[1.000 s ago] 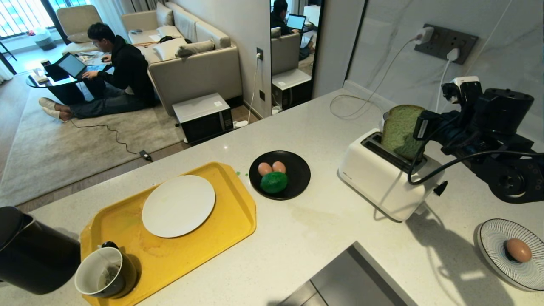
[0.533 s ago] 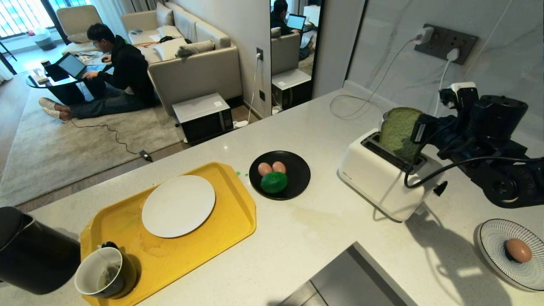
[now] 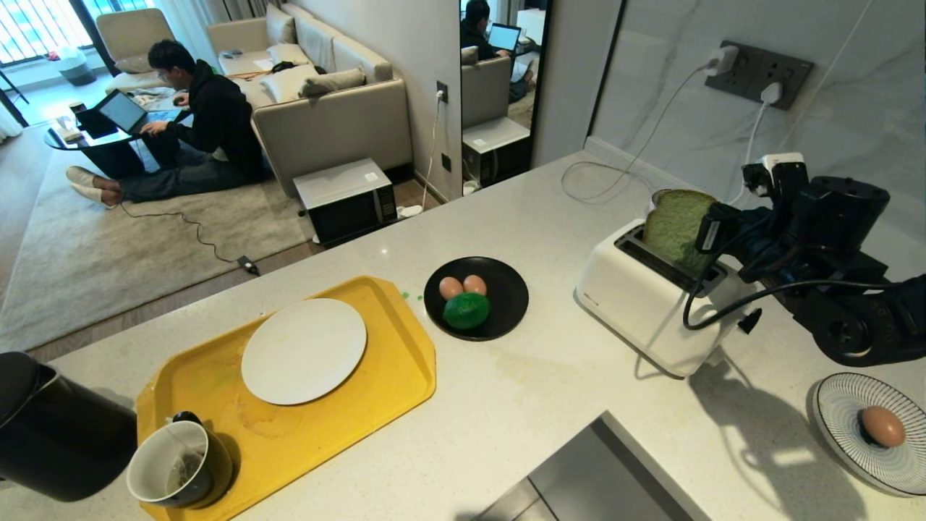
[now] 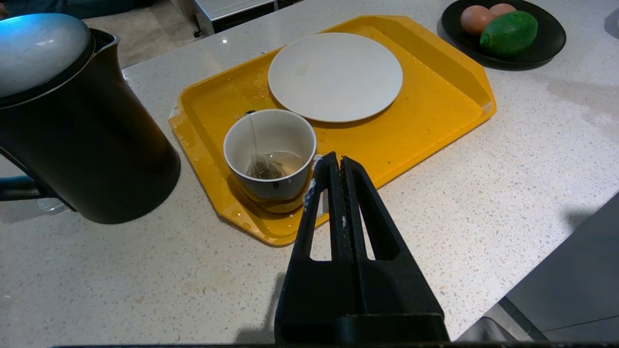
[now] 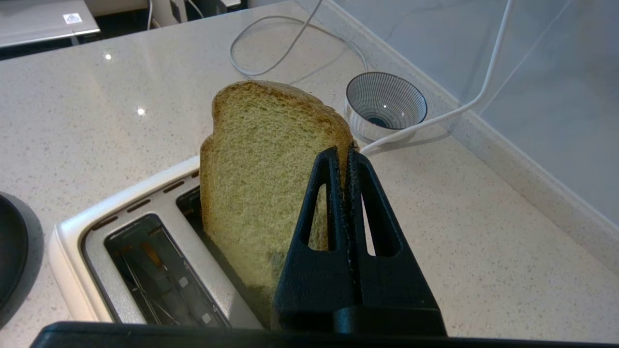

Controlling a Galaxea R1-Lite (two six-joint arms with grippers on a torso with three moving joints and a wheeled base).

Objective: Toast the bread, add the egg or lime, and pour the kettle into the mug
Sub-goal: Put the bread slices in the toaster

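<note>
The pale green bread (image 3: 673,228) (image 5: 261,183) stands upright, its lower part inside the rear slot of the white toaster (image 3: 644,304) (image 5: 72,232). My right gripper (image 5: 342,153) (image 3: 712,224) is shut on the bread's crust edge. A single egg (image 3: 882,425) lies on a striped plate (image 3: 839,405) at the right. The lime (image 3: 466,310) (image 4: 508,33) shares a black plate (image 3: 506,289) with two eggs. The black kettle (image 3: 51,434) (image 4: 72,130) stands at the near left beside the mug (image 3: 177,463) (image 4: 269,150), which holds a tea bag. My left gripper (image 4: 337,158) hangs shut and empty near the mug.
The mug and a white plate (image 3: 304,351) sit on a yellow tray (image 3: 325,427). A striped bowl (image 5: 386,99) and white cables lie behind the toaster by the wall. A sunken grey panel (image 3: 600,477) cuts into the counter's front. A person sits on the floor far off.
My right gripper has come down with the bread, so the slice sits deeper in the toaster slot. Nothing else has moved.
</note>
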